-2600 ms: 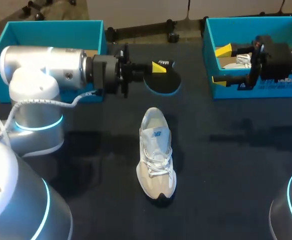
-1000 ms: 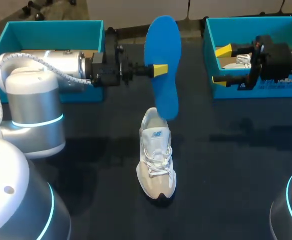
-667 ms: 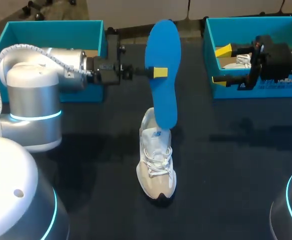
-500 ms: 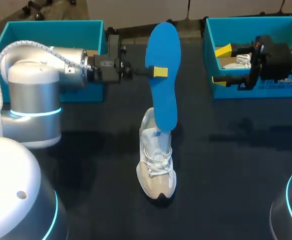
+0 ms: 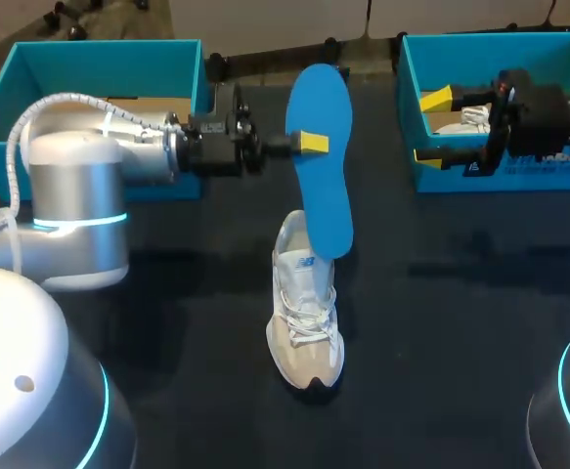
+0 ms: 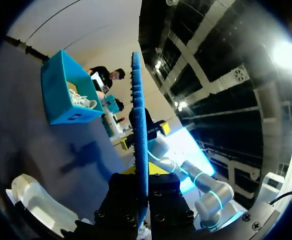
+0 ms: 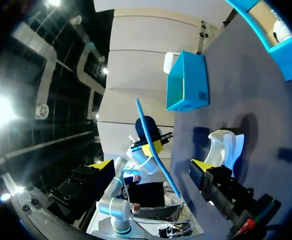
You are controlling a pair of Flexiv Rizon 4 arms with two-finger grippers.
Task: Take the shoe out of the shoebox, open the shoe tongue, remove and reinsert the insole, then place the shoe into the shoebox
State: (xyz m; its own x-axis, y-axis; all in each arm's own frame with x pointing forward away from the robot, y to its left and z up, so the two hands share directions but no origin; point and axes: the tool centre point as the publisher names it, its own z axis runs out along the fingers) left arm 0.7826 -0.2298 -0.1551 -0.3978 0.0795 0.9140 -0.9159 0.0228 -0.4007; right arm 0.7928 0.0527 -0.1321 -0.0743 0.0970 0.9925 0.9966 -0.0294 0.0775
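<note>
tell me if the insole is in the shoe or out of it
Out. The left tool grips the blue insole nearly flat, nearly all of it above the shoe; only its lower end overlaps the heel opening.

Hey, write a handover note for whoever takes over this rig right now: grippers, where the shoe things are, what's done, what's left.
Shoe: on the table, middle, toe toward the robot.
Left gripper: shut on the blue insole, held nearly level with its lower end over the shoe's heel opening.
Right gripper: open, empty, over the right shoebox.
Done: shoe out of its box, insole removed.
Left: seat the insole in the shoe, then place the shoe into the shoebox.
</note>
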